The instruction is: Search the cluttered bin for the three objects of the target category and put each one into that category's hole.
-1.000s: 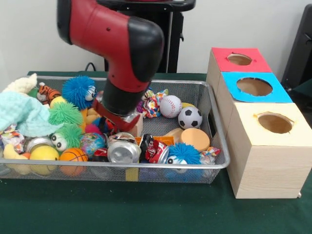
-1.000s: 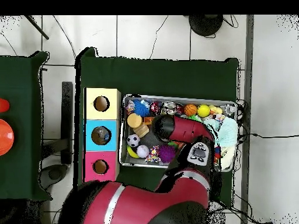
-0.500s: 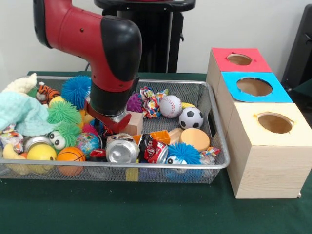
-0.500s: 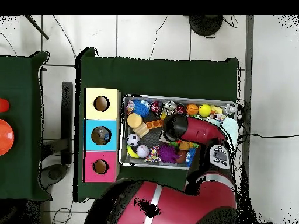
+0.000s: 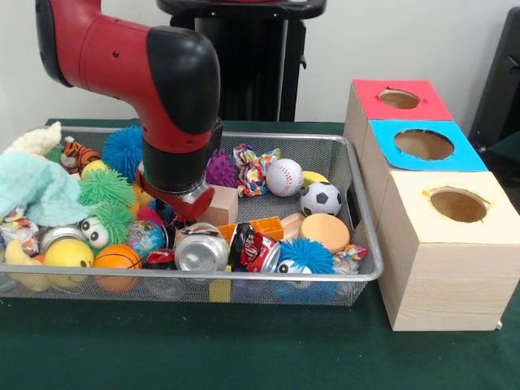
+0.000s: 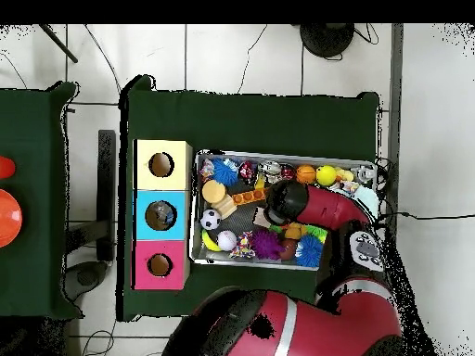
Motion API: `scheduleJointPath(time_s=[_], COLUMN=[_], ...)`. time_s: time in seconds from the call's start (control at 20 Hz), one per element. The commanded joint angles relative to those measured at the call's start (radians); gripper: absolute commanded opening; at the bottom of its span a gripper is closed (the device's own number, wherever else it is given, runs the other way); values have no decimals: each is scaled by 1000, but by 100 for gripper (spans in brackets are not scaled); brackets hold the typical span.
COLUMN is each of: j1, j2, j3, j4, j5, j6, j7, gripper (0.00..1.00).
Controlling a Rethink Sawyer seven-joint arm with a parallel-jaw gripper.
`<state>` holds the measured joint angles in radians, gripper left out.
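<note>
Front view: The red and black arm reaches down into the wire bin, its wrist low over the clutter just beside the wooden block. The gripper is buried among the toys, so whether it is open, closed or holding anything cannot be told. Over the last second the arm has slid away from the three boxes, uncovering the purple spiky ball behind the block and the orange brick next to it. Nothing appears to have been lifted, so the robot seems still to be searching, with no delivery begun. Which category is wanted is not shown; the balls are likely candidates: a baseball and a soccer ball lie between the block and the boxes, a small basketball on the block's other side near the bin's front rim. The red box, blue box and yellow box stand in a row just beside the bin.

Overhead view: The arm crosses the bin from the end farthest from the boxes, its wrist near the block. The forearm has swung away from the boxes, exposing a blue spiky ball. The baseball and soccer ball lie at the bin's box end, untouched.
</note>
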<state>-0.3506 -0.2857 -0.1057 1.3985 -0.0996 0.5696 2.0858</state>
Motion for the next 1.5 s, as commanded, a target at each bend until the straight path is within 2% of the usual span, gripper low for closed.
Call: scheduleJointPath(time_s=[0.05,0.2,0.35,0.6,0.75,0.9,1.35,1.5], j1=[-132,-164,-181,-184,-170,-152,-108,-87], j2=[-37,-119,-210,-273,-299,-291,-209,-161], j3=[101,147,176,203,224,241,283,296], j4=[179,252,315,325,330,317,214,170], j5=[-108,-100,-81,-77,-62,-47,-3,13], j6=[68,118,211,324,355,347,342,273], j7=[-193,-211,-216,-205,-171,-126,-38,-1], gripper=[100,100,100,100,100,100,100,100])
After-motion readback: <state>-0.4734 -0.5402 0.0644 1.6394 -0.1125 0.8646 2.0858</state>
